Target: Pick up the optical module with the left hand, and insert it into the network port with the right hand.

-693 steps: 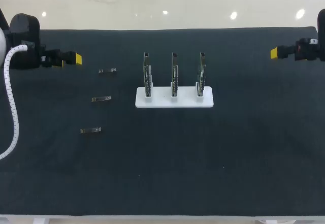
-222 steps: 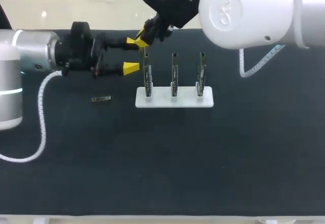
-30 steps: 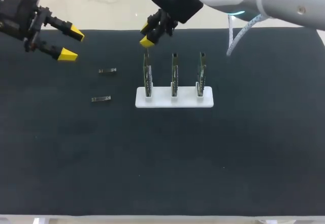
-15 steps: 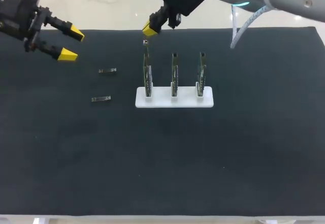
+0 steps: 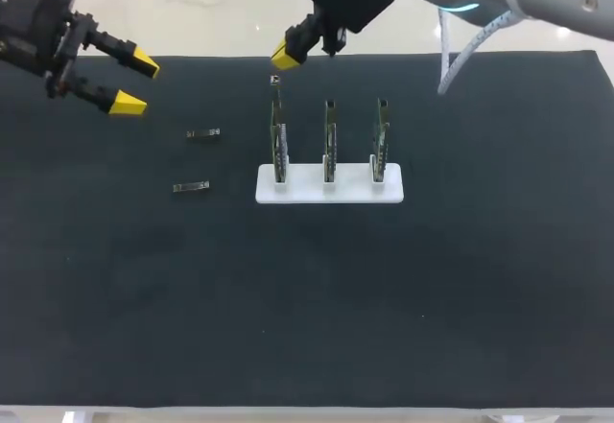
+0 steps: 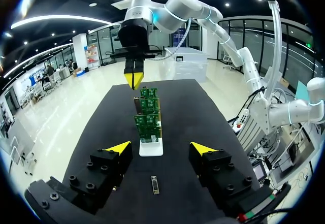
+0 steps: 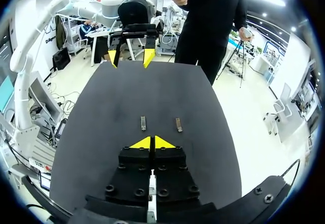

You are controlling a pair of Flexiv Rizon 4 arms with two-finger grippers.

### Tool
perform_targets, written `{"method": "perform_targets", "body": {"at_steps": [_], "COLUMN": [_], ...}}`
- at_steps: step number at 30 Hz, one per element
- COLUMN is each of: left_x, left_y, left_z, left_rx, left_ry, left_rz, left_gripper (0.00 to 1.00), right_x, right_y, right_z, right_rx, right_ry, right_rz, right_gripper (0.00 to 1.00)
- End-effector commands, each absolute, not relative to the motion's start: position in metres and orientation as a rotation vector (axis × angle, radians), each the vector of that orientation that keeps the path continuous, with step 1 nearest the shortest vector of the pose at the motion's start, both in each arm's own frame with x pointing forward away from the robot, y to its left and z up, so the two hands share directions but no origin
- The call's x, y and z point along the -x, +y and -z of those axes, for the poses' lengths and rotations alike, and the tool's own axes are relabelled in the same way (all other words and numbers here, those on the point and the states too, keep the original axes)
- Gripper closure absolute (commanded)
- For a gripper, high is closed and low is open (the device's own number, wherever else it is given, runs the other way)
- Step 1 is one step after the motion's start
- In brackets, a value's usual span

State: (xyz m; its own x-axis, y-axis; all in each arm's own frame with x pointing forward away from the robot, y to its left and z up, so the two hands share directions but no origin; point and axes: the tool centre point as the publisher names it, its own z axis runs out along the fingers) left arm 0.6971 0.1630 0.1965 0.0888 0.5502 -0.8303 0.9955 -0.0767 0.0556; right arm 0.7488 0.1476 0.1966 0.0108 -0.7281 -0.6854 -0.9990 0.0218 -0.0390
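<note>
At the far left of the black table: the left gripper, jaws spread wide, nothing held. Above the far end of the left-hand circuit board: the right gripper, yellow tips pressed together, nothing visible between them from its own wrist. Just under those tips, poking from the network port at the top of that board: a small pale end, most likely the optical module set there, though too small to confirm. Left of the boards, flat on the table: a spare module and, nearer, a second spare module, both well apart from the white base under the three upright boards.

Seemingly the step of pressing the module into the port with the right gripper. Push straight in along the port's line, never sideways, to avoid rocking the module or tipping the base. Check for a flush, square seat before leaving. Hold the left gripper off at the far left, out of the right arm's path.
</note>
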Motion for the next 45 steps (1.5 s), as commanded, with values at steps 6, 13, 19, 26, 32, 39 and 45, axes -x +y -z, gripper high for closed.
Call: {"method": "perform_targets", "body": {"at_steps": [6,13,19,26,32,39,45], "left_x": [-0.698,-0.698,-0.698,-0.698,-0.698,-0.698,-0.698], "left_y": [0.162,0.162,0.162,0.162,0.162,0.162,0.162], "left_z": [-0.196,-0.196,-0.196,-0.196,-0.196,-0.196,-0.196], "left_rx": [-1.711,-1.711,-1.711,-1.711,-1.711,-1.711,-1.711], "left_ry": [1.538,1.538,1.538,1.538,1.538,1.538,1.538], "left_rz": [0.857,0.857,0.857,0.857,0.857,0.857,0.857], "left_gripper": [0.00,0.00,0.00,0.00,0.00,0.00,0.00], "right_x": [-0.746,-0.745,-0.745,-0.744,-0.746,-0.747,-0.747], "right_y": [0.150,0.149,0.150,0.150,0.150,0.153,0.155], "right_z": [-0.188,-0.179,-0.172,-0.167,-0.163,-0.158,-0.150], "right_rx": [1.746,1.734,1.728,1.729,1.749,1.814,1.837], "right_ry": [1.757,1.752,1.746,1.751,1.745,1.737,1.743], "right_rz": [-0.652,-0.661,-0.678,-0.666,-0.660,-0.621,-0.610], "right_gripper": [1.00,1.00,1.00,1.00,1.00,1.00,1.00]}}
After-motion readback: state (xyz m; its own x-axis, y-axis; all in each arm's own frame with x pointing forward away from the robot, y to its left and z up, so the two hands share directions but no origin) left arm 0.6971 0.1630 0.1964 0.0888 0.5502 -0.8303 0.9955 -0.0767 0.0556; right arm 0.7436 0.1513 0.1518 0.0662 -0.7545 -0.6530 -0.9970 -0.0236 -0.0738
